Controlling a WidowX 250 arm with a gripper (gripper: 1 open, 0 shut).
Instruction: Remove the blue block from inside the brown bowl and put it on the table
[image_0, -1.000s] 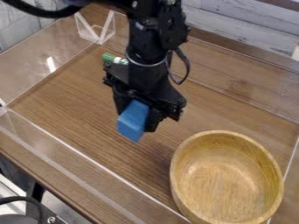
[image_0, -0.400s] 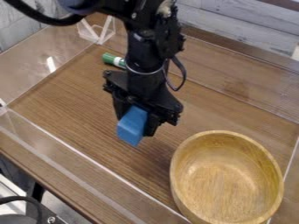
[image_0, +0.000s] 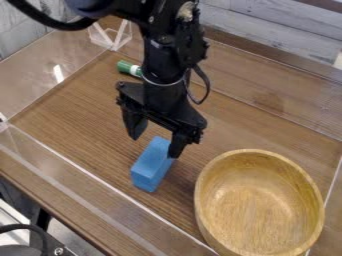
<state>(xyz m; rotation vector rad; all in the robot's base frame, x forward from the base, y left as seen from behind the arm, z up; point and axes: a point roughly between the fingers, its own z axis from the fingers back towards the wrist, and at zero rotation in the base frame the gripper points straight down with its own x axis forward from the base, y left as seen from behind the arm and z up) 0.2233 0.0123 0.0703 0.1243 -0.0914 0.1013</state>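
Note:
The blue block (image_0: 151, 165) lies on the dark wood table (image_0: 80, 115), left of the brown bowl (image_0: 261, 204), whose hollow holds nothing. My gripper (image_0: 158, 136) points straight down directly above the block's far end. Its jaws stand open, with the two dark fingertips (image_0: 135, 128) apart on either side of the block's top end and not clamping it. The block rests tilted slightly, long side running toward the camera.
A green-and-white marker pen (image_0: 128, 69) lies behind the arm. Low clear acrylic walls (image_0: 54, 165) ring the table edge. A clear stand (image_0: 110, 36) sits at the back left.
The jaws have gone from shut on the blue block to open. The block has dropped out of the grip onto the table, just below where it hung.

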